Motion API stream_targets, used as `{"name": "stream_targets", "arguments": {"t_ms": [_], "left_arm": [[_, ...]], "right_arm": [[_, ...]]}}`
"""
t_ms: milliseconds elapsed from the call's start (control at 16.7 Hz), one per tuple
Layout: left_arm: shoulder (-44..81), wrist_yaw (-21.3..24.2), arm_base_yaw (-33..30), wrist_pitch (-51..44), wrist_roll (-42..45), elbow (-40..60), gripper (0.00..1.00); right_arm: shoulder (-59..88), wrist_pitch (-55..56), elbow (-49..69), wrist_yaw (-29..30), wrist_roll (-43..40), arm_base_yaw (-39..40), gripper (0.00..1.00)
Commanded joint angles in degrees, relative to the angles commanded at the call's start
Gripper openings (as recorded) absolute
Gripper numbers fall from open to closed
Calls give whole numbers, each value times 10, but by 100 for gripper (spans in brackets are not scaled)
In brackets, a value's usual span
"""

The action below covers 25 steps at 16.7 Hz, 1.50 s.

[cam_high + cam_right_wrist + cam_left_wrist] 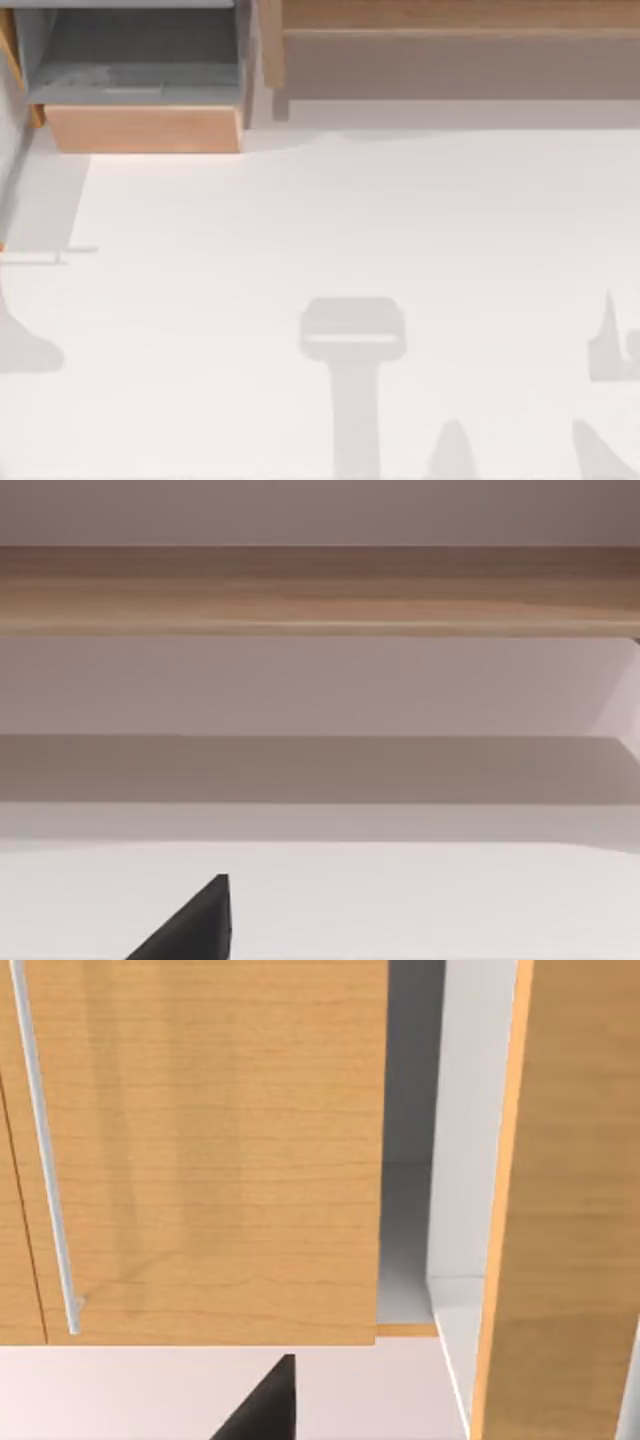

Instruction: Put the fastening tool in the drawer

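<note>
1. The drawer (140,128) sits at the table's far left and it's pulled open.
2. It has a plain light tan wood front panel and a grey inside.
3. My left wrist view has that tan front (200,1150) up close.

Drawer (143,128): at the table's far left corner, pulled out toward the near side, its front panel (200,1150) directly ahead of the left gripper (262,1408).
Handle (45,1160): a thin bar lying along the front panel, off to one side of the left gripper.
Shelf unit (450,50): along the table's far edge, right of the drawer, straight ahead of the right gripper (190,925).
Table (330,230): below both grippers, running up to the drawer and shelf unit.
</note>
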<state>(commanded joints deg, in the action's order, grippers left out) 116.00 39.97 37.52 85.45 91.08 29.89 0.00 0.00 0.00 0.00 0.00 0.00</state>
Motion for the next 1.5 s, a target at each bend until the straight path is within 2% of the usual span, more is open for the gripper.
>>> {"name": "stream_targets", "arguments": {"t_ms": [480, 1080, 1500], "left_arm": [[0, 0, 0, 0, 0, 0, 2], [7, -1, 0, -6, -2, 1, 0], [48, -54, -54, -62, -4, 100, 0]], "right_arm": [[0, 0, 0, 0, 0, 0, 100], [0, 0, 0, 0, 0, 0, 100], [0, 0, 0, 0, 0, 0, 100]]}}
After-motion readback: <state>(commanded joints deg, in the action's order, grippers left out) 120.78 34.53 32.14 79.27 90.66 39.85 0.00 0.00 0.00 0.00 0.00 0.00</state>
